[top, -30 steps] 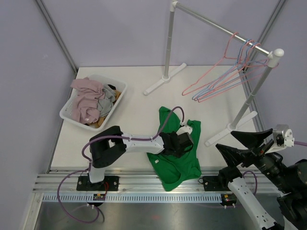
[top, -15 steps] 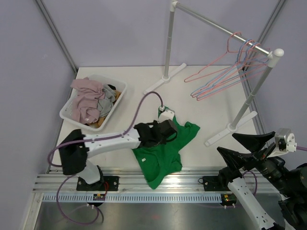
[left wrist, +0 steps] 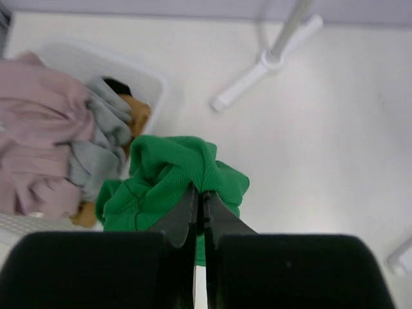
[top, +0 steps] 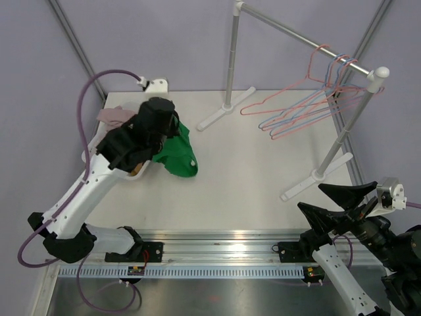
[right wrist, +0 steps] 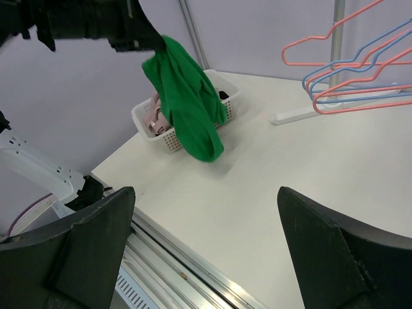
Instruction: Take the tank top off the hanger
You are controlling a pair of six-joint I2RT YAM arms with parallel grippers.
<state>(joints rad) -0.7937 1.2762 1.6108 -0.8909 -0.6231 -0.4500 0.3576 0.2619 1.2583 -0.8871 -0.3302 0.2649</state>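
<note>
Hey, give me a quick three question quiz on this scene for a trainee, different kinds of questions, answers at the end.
1. True or false: the green tank top lies flat.
2. Which arm's fingers are shut on it? A. left B. right C. both
3. Fill in: the other clothes sit in a white ____.
Key: 1 false, it hangs bunched in the air. 2 A, the left fingers pinch it. 3 basket.

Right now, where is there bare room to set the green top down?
The table is bare between the basket, the rack's feet and the near edge. Crowded: the basket, heaped with clothes, and under the hangers.
</note>
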